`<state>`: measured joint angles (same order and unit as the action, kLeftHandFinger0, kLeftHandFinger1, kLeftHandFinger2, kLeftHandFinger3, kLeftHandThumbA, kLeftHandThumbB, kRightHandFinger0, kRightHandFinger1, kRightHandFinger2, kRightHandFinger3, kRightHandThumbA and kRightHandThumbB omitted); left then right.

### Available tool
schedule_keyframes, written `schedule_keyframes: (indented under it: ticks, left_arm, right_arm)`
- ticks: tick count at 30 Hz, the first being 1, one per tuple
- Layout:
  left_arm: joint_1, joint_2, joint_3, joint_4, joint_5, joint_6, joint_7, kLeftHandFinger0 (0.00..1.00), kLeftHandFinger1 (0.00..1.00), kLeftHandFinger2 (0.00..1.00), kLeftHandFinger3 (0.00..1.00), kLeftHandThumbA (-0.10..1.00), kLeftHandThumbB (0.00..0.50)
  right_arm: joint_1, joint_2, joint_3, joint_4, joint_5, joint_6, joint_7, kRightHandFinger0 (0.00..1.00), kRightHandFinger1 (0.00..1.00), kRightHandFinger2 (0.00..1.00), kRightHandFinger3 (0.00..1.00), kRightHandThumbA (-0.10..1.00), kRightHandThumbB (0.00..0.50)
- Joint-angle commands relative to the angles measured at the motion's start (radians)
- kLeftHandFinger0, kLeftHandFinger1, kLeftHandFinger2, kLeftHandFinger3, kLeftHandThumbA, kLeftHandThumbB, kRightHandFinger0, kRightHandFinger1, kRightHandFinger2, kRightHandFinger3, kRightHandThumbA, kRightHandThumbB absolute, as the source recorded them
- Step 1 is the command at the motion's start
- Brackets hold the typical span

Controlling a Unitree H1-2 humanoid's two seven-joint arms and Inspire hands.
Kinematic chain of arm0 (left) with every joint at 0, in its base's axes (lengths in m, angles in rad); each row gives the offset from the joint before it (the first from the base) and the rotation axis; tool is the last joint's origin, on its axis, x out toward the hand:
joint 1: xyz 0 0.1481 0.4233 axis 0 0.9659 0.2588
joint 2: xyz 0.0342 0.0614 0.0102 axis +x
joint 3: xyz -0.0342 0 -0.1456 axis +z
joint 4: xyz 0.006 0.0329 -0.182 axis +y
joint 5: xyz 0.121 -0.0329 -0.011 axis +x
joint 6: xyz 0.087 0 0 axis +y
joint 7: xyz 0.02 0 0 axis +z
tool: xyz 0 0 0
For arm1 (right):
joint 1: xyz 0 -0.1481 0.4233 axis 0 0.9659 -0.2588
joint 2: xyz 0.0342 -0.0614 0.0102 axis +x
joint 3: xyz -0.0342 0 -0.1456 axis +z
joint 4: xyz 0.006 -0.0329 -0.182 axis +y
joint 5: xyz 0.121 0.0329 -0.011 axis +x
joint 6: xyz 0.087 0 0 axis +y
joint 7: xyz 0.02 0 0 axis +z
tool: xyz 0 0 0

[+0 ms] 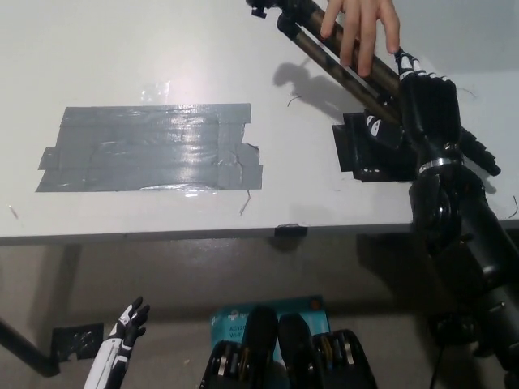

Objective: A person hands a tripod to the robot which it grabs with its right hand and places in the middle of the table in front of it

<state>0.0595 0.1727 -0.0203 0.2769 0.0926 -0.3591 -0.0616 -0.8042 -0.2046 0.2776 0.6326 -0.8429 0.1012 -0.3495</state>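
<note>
Now the tripod [312,44] is held above the table's [122,49] far right side, clamped in the black right hand [423,105] and grasped higher up by a person's hand [362,28]. The white left hand [128,320] is hung low, fingers apart.

Top of tripod [302,36] beyond edge

White table [122,49] carried a wide grey tape patch [150,147] left of centre, a black square [371,160] toward the right, a small black tab [290,231] at front edge.
</note>
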Motion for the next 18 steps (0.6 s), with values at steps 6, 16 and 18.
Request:
schedule_keyframes:
  ticks: [6,16,18]
  left_arm:
    - [0.022,0.009,-0.027,-0.017,0.023,-0.075,-0.006,1.00,1.00,1.00,1.00,1.00,0.274]
    - [0.023,0.015,-0.037,-0.014,0.017,-0.078,-0.006,1.00,1.00,1.00,1.00,1.00,0.294]
    - [0.023,0.019,-0.039,-0.023,0.018,-0.070,-0.009,1.00,1.00,1.00,1.00,1.00,0.296]
  right_arm:
    - [-0.161,-0.047,0.062,-0.027,-0.056,-0.252,-0.270,0.00,0.44,0.84,0.87,-0.10,0.218]
    - [-0.174,-0.053,0.094,0.034,0.017,-0.344,-0.175,0.04,0.53,0.95,0.88,-0.10,0.209]
    - [-0.169,-0.055,0.090,0.038,0.058,-0.366,-0.103,0.04,0.53,0.94,0.89,-0.10,0.199]
